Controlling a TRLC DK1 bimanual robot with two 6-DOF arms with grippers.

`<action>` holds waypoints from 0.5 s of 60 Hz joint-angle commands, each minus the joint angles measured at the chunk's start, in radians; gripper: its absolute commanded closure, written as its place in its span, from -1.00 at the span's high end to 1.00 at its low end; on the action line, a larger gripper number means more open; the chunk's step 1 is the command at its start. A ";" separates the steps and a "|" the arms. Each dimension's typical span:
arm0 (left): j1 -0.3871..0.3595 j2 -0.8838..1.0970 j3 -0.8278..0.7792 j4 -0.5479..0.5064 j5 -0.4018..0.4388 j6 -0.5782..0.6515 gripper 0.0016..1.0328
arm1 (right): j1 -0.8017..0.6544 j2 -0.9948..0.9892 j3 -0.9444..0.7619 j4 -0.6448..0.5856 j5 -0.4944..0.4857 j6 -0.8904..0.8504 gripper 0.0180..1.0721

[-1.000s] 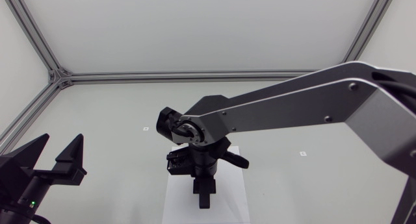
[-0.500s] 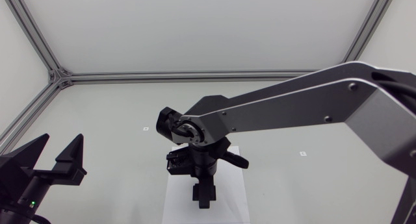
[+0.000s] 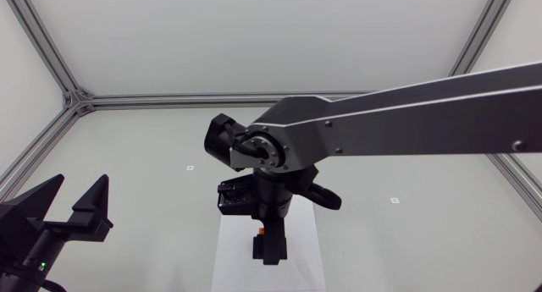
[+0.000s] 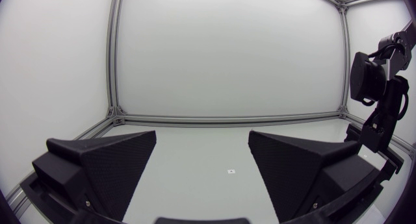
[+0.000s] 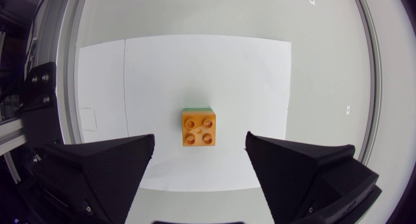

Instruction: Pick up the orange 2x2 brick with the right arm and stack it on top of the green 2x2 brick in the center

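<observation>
At the left edge of the table (image 3: 144, 148), the left gripper (image 3: 80, 187) is resting with its fingers spread wide and nothing between them. In the middle, a white sheet of paper (image 5: 260, 74) is lying flat on the table. The orange brick (image 5: 199, 130) is sitting studs-up on the green brick (image 5: 198, 108), which is showing only as a thin edge on the orange one's far side; both are standing on the paper. The right arm (image 3: 406, 123) is coming in from the right, and the right gripper (image 3: 269, 251) is hanging above the stack, its fingers (image 5: 110, 165) standing wide apart and touching neither brick.
</observation>
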 commanded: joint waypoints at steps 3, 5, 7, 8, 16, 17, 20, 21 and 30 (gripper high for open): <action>0.005 -0.008 -0.041 -0.015 0.006 0.013 0.92 | 0.003 -0.082 -0.024 -0.023 0.004 0.015 0.91; 0.005 -0.008 -0.041 -0.015 0.006 0.013 0.92 | -0.002 -0.111 -0.030 -0.023 0.002 0.020 0.91; 0.005 -0.008 -0.041 -0.015 0.004 0.013 0.92 | -0.006 -0.140 -0.035 -0.023 -0.001 0.026 0.91; 0.005 -0.008 -0.041 -0.015 0.004 0.013 0.92 | -0.008 -0.146 -0.035 -0.023 -0.001 0.028 0.91; 0.005 -0.008 -0.041 -0.015 0.004 0.013 0.92 | -0.048 -0.249 -0.069 -0.021 -0.021 0.057 0.91; 0.005 -0.008 -0.041 -0.015 0.004 0.013 0.92 | -0.052 -0.257 -0.073 -0.021 -0.021 0.060 0.91; 0.005 -0.008 -0.041 -0.015 0.004 0.013 0.92 | -0.085 -0.292 -0.095 -0.014 -0.021 0.072 0.91; 0.005 -0.008 -0.041 -0.013 0.004 0.013 0.92 | -0.092 -0.301 -0.101 -0.012 -0.021 0.072 0.91; 0.005 -0.008 -0.041 -0.015 0.004 0.013 0.92 | -0.183 -0.405 -0.173 0.008 -0.055 0.068 0.91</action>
